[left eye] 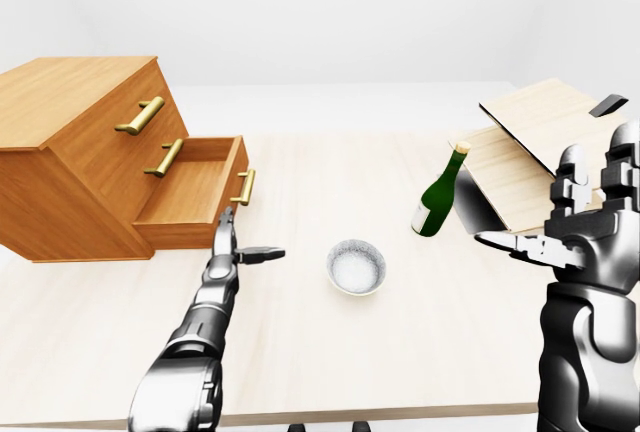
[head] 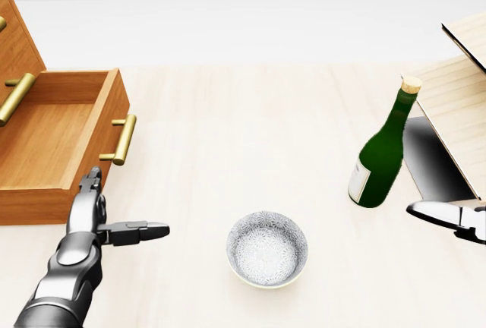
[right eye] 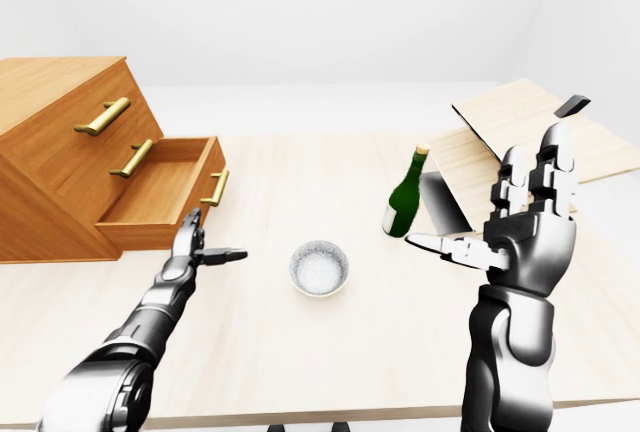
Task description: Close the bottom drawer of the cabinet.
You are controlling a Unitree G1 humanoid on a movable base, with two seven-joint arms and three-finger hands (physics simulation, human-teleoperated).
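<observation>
A wooden cabinet (left eye: 70, 142) with brass handles stands at the left of the table. Its bottom drawer (left eye: 195, 192) is pulled out and empty, its brass handle (left eye: 244, 187) facing right. My left hand (left eye: 238, 244) is open, fingers spread, low over the table just below the drawer's front corner; one finger points up toward the drawer front, close to it. In the head view it (head: 114, 218) lies below the handle (head: 121, 139). My right hand (right eye: 510, 227) is open and raised at the right, far from the cabinet.
A white patterned bowl (left eye: 356, 267) sits mid-table. A green bottle (left eye: 439, 195) with a cork stands left of the stacked pale wooden boards (left eye: 530, 152) at the right. The table's near edge (left eye: 380, 414) runs along the bottom.
</observation>
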